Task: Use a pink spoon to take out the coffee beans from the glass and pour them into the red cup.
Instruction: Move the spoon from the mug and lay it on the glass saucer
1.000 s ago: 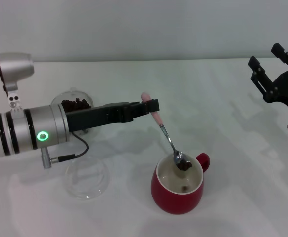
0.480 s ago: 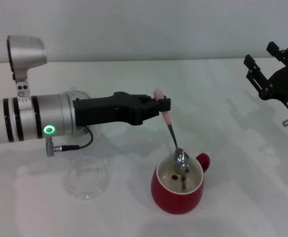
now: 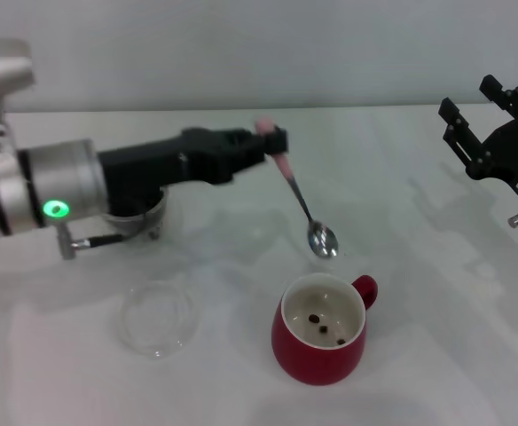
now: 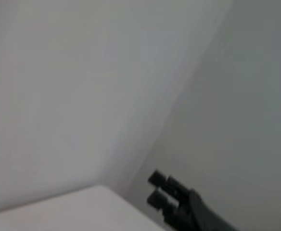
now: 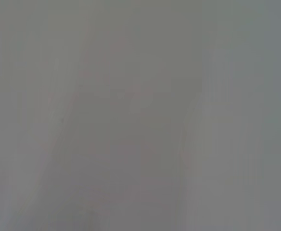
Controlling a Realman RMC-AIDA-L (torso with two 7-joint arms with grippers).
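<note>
The pink spoon point(image 3: 296, 201) was gripped at its handle by the left claw point(image 3: 275, 140), its empty bowl held above the red cup point(image 3: 319, 342), where coffee beans point(image 3: 323, 325) lay. The right claw point(image 3: 494, 133) was parked at the desk's point(image 3: 401, 195) right; it was partly open.

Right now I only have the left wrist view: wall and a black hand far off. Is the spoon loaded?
Observer: No. The left hand grips the pink spoon, and its bowl is empty, lifted clear of the red cup.
Operator: Anything in the cup?
Observer: A few coffee beans lie on its white bottom.
Operator: Where's the glass?
Observer: The glass sits under the left arm, mostly hidden, so I can't see its contents.
Operator: And that black hand?
Observer: That's the right hand, raised at the table's right side, far from the cup.
</note>
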